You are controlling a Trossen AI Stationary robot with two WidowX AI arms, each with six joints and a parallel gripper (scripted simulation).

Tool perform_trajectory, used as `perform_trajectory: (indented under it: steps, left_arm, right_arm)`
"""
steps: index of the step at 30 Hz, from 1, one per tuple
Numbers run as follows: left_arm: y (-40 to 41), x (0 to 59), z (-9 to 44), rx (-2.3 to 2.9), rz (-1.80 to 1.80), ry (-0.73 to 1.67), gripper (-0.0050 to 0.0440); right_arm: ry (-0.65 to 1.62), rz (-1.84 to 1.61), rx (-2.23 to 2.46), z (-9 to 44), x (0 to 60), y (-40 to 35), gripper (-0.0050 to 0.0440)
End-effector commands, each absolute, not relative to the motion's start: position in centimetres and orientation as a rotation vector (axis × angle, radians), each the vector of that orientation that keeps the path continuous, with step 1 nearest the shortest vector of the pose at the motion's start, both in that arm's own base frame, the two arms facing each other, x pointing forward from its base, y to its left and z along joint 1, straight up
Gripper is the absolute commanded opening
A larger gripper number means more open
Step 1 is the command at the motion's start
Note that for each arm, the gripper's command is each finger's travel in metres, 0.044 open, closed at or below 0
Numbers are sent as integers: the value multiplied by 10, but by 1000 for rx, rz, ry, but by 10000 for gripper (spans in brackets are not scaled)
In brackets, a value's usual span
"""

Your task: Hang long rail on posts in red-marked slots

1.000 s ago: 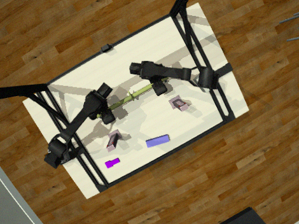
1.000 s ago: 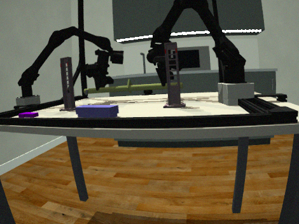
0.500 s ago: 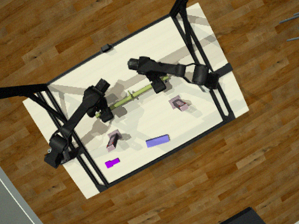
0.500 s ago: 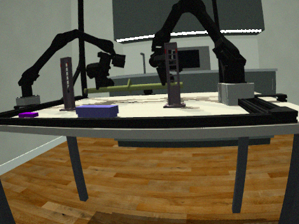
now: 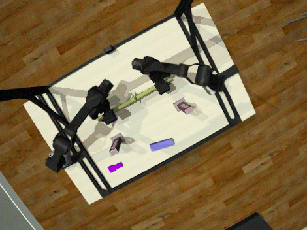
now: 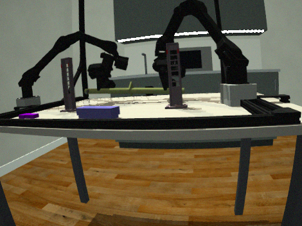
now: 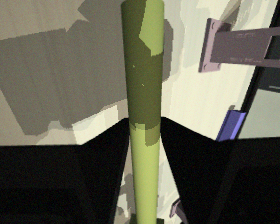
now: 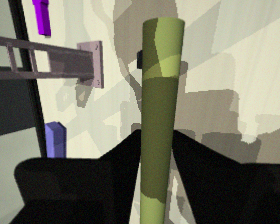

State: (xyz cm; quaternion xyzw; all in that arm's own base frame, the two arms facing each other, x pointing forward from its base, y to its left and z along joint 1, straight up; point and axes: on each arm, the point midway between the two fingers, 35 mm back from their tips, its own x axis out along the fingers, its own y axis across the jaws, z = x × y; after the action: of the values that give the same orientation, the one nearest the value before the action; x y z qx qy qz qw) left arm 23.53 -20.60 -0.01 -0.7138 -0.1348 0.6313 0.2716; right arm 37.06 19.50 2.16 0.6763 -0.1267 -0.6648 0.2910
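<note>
The long yellow-green rail (image 5: pixel 125 105) (image 6: pixel 144 90) (image 7: pixel 144 90) (image 8: pixel 160 105) hangs about level above the table, behind both posts. My left gripper (image 6: pixel 166 88) (image 7: pixel 144 122) is shut on it near one end. My right gripper (image 6: pixel 102 88) (image 8: pixel 156 134) is shut on it near the other end. One slotted post (image 5: pixel 189 111) (image 6: pixel 175 98) (image 7: pixel 235 47) stands on the left arm's side, the other post (image 5: pixel 113 152) (image 6: pixel 71 103) (image 8: pixel 80 65) on the right arm's side. Both have red marks near their tops. The end hooks cannot be made out clearly.
A blue block (image 5: pixel 161 144) (image 6: pixel 97 112) (image 7: pixel 232 125) (image 8: pixel 56 140) lies near the table's front edge, between the posts. A small purple piece (image 5: pixel 115 167) (image 6: pixel 29 115) (image 8: pixel 42 19) lies near the right arm's post. A black frame (image 5: pixel 170 161) runs around the table, with uprights.
</note>
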Motion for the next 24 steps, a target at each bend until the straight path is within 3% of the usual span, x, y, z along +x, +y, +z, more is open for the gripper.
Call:
perform_trajectory:
  steps: [1, 16, 24]
  left_arm:
    - [-205, 234, -9, -1951, 1679, -369, 0]
    - [-205, 235, -19, -1986, 1661, -369, 0]
    - [-205, 235, -19, -1986, 1661, -369, 192]
  right_arm:
    - [-332, -1794, 1774, 22, 373, 194, 0]
    - [-321, -1819, 1745, 22, 373, 194, 0]
    - [-321, -1819, 1745, 22, 373, 194, 0]
